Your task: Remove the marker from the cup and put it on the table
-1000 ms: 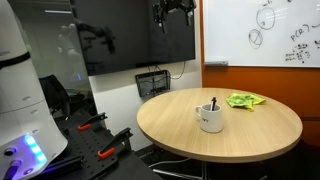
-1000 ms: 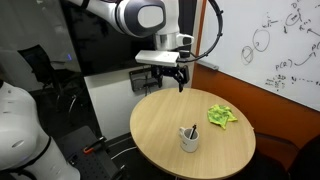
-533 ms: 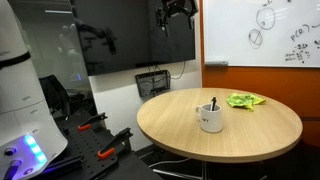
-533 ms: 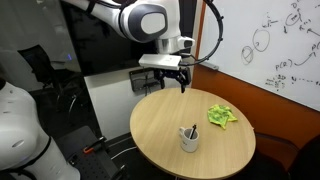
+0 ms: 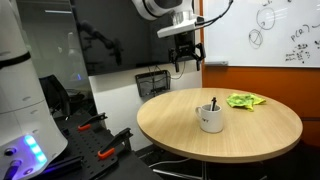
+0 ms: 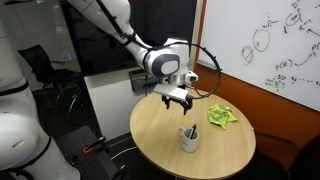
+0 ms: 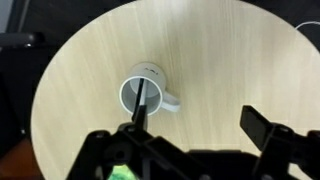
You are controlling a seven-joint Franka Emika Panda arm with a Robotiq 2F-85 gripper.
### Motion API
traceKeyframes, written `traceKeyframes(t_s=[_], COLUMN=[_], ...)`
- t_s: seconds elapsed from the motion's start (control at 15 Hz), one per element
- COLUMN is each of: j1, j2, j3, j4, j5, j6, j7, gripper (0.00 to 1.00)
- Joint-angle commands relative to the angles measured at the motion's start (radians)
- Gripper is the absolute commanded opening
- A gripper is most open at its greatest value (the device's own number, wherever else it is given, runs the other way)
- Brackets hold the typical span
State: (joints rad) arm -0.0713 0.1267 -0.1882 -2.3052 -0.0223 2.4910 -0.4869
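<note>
A white cup (image 5: 211, 118) stands on the round wooden table (image 5: 250, 135) with a black marker (image 5: 213, 103) upright inside it. Both also show in an exterior view, the cup (image 6: 189, 141) and the marker (image 6: 192, 131). My gripper (image 5: 186, 62) hangs open and empty in the air well above the table, some way from the cup. It shows in an exterior view (image 6: 178, 105) too. In the wrist view the cup (image 7: 146, 97) lies below with the marker (image 7: 140, 105) in it, and the open jaws (image 7: 195, 128) frame bare tabletop beside it.
A crumpled green cloth (image 5: 243, 100) lies on the far part of the table, also in an exterior view (image 6: 221, 116). A whiteboard (image 5: 262, 30) covers the wall behind. A dark monitor (image 5: 110, 35) and a white robot body (image 5: 20, 90) stand off the table.
The arm has come down with a small shift sideways, bringing the gripper from higher up to a spot still well above the table and the cup. Cup and marker have not moved.
</note>
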Motion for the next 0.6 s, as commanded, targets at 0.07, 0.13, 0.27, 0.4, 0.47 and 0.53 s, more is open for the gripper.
traceKeyframes(t_s=[0.07,0.13,0.27,0.4,0.47,0.53], j1=[-0.087,-0.115,-0.167,-0.2,-0.214,-0.226], j2=[0.239,0.287,0.362,0.434,0.469,0.494], j3=[0.065,0.082,0.122,0.149,0.161,0.172], j4=[0.218,0.268,0.351,0.426,0.462,0.49], j5=[0.049,0.061,0.088,0.091,0.09,0.09], j6=[-0.024,-0.035,-0.051,-0.07,-0.088,-0.107], j7=[-0.027,-0.041,-0.052,-0.045,-0.042,-0.041], gripper=[1.0,1.0,1.0,1.0,1.0,1.0])
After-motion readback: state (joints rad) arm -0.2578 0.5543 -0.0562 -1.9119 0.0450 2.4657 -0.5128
